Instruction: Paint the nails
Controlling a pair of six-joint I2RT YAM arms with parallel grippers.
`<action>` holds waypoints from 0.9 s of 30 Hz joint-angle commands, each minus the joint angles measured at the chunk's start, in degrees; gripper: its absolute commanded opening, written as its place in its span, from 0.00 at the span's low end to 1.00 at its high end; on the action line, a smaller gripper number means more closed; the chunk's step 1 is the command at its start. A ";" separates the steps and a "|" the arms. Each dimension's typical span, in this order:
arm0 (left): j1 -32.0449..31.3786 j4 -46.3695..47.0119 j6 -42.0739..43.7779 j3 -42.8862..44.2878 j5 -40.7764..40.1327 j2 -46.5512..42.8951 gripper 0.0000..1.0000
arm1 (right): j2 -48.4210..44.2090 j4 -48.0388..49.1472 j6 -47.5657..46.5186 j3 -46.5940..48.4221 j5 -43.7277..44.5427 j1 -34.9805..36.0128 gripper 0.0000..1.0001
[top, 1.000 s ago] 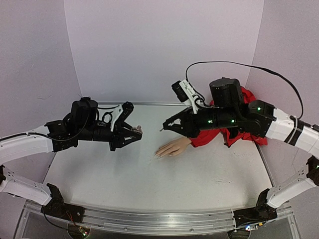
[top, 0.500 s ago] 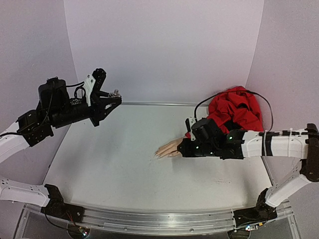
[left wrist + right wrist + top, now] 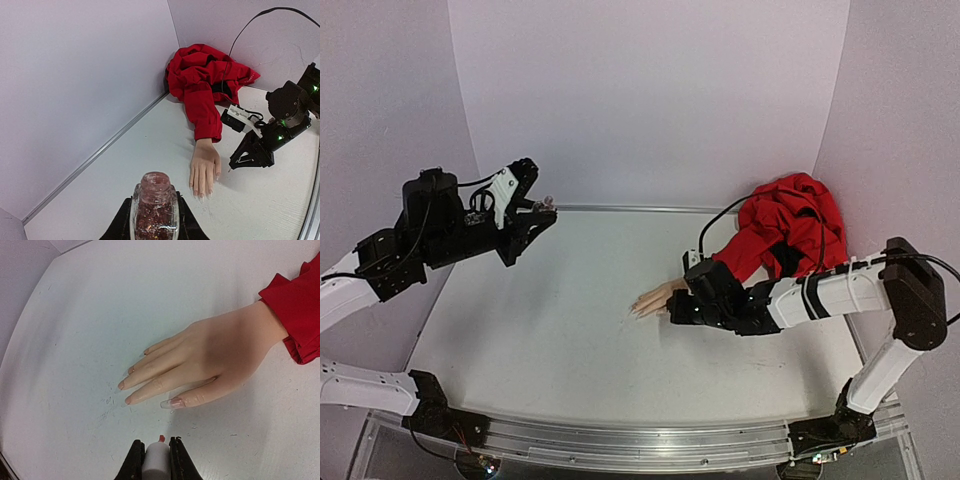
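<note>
- Right fingers (image 3: 134,462), clamped on the brush (image 3: 157,456), are lowering to the mannequin hand (image 3: 215,355) and its nails (image 3: 174,402): painting is beginning.
- Left fingers (image 3: 121,226), gripping the bottle (image 3: 154,202), are retreating toward nine o'clock.

we see flat white tabletop (image 3: 550,340), faint grey scuffs (image 3: 107,405) on it. plain lilac walls (image 3: 650,100) enclose it on three sides, thin metal strip (image 3: 100,152) along seam at back. crumpled red fabric garment (image 3: 790,215) heaped in far right corner, against wall. we note ribbed aluminium rail (image 3: 620,445) along near edge.
</note>
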 commanded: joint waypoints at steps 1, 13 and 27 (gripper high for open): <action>0.23 2.37 1.37 -0.02 -1.55 -1.96 0.00 | 2.23 2.91 -0.26 2.85 3.10 -0.01 0.00; 0.23 2.37 1.23 -0.88 -1.44 -3.87 0.00 | 6.84 2.14 1.00 5.87 5.95 0.03 0.00; 0.23 2.37 1.34 -0.96 -1.54 -4.32 0.00 | 8.94 0.08 1.47 7.47 8.05 -0.04 0.00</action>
